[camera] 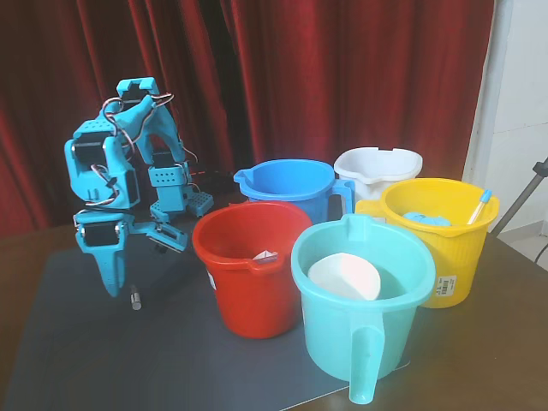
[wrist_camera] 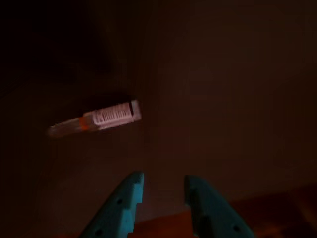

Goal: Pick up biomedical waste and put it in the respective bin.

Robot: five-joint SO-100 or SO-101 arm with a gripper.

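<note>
The biomedical waste is a small clear vial (camera: 134,300) with a whitish labelled end. It lies flat on the dark grey mat (camera: 77,360), left of the buckets. In the wrist view the vial (wrist_camera: 99,119) lies above and left of my fingertips, apart from them. My blue gripper (camera: 118,281) points down at the mat just left of the vial in the fixed view. In the wrist view the gripper (wrist_camera: 162,179) is open with a narrow gap and holds nothing.
Several buckets stand right of the vial: red (camera: 253,270), teal (camera: 364,312) with a white object inside, blue (camera: 287,188), white (camera: 377,167), and yellow (camera: 441,235) holding a blue-tipped stick (camera: 479,205). A red curtain hangs behind.
</note>
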